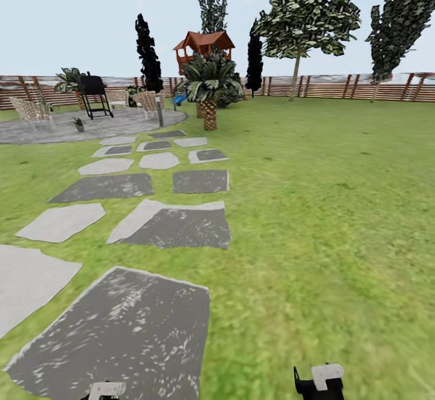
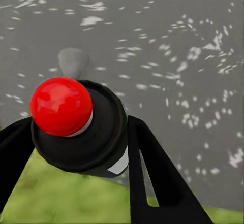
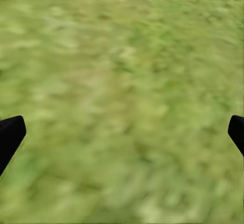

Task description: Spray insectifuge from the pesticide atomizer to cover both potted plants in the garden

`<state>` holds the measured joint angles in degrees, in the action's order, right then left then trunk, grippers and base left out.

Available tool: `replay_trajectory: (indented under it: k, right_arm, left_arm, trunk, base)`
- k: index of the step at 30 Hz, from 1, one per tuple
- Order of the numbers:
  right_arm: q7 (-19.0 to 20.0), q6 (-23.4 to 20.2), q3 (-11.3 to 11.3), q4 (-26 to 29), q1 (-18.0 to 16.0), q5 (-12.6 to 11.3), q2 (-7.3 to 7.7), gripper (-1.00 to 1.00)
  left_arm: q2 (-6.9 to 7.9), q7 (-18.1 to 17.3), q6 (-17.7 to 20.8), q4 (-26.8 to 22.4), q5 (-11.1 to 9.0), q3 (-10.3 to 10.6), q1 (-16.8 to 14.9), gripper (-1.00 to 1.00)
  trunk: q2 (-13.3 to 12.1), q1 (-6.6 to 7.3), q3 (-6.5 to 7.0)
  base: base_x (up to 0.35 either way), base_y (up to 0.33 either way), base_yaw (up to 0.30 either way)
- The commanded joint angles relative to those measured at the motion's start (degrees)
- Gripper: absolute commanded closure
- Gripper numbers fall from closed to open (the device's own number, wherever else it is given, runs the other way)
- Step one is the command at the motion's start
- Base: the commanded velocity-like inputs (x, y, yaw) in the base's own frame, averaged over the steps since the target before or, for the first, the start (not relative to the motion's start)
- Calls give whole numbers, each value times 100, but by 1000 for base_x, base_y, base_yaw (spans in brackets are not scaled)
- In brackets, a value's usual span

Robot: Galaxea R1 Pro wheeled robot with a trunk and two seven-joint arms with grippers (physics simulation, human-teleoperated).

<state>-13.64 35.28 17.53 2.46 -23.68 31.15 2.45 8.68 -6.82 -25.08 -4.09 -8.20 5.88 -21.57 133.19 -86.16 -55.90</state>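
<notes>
Pesticide atomizer (image 2: 81, 127), body hidden, sits clamped in left hand (image 2: 76, 183).

Left claw (image 2: 76, 148) clamped round atomizer (image 2: 76, 127); right claw (image 3: 122, 132) spread wide.

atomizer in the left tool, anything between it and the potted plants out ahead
The left tool holds the atomizer. A small rosette plant is identifiable in the head view. Ahead lie open grass and flat stepping stones; the palm stands farther off. Nothing visible blocks nearby.
</notes>
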Motion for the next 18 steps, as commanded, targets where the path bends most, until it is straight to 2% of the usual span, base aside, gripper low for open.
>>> replay_trajectory:
  k: [1, 14, 18]
  right_arm:
    - [-42, 14, 22, -9, -5, 62, 1, -100]
    - [-42, 14, 22, -15, -5, 67, 1, -100]
    - [-42, 14, 22, -17, -5, 67, 1, -100]
  left_arm:
    - [2, -21, -12, 5, -61, 45, -4, 100]
    - [2, -21, -15, 5, -56, 45, -5, 100]
    - [2, -21, -15, 5, -55, 45, -4, 100]
  trunk:
    - [2, -2, -5]
    - [2, -2, -5]
    - [2, -2, -5]
  base:
    - [293, 222, 0]
    - [296, 199, 1]
    - [331, 113, 134]
